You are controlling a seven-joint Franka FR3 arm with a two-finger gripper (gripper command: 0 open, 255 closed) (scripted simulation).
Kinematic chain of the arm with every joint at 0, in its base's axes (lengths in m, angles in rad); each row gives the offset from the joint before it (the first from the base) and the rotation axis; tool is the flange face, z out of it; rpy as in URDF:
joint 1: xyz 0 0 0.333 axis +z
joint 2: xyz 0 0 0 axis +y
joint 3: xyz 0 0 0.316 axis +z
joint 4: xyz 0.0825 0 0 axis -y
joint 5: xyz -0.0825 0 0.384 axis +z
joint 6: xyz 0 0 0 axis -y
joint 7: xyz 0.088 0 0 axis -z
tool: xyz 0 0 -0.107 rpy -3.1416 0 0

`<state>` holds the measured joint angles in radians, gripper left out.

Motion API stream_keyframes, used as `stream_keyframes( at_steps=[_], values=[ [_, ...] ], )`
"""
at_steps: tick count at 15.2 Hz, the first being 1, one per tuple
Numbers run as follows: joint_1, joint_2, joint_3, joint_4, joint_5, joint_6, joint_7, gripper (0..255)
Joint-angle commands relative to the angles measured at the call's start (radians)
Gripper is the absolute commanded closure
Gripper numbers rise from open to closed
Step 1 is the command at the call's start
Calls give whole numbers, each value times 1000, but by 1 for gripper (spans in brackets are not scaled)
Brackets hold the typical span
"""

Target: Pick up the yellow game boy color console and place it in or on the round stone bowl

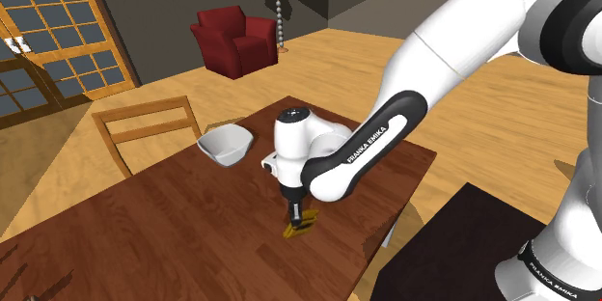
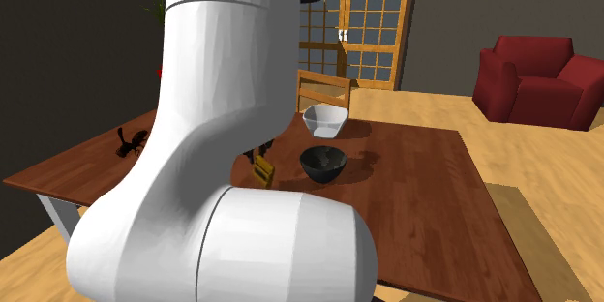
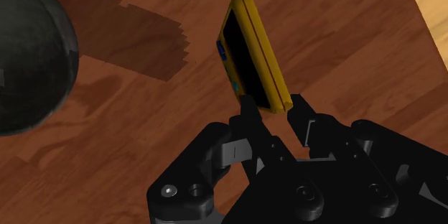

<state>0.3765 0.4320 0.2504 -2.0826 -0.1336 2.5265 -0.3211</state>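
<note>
Plainly, the black gripper was clamped on the lower end of the yellow Game Boy Color console, with one finger on each face. The console stood tilted on edge over the wooden table, near the dark round bowl but apart from it. A white bowl sat just beyond the dark one, toward a wooden chair.
</note>
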Motion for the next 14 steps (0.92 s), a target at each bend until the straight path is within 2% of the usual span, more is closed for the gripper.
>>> stream_keyframes(
  at_steps=[1,14],
  values=[
    [-3,-21,6,2,8,-23,-4,255],
    [-24,-146,33,23,59,-165,-35,255]
  ],
)
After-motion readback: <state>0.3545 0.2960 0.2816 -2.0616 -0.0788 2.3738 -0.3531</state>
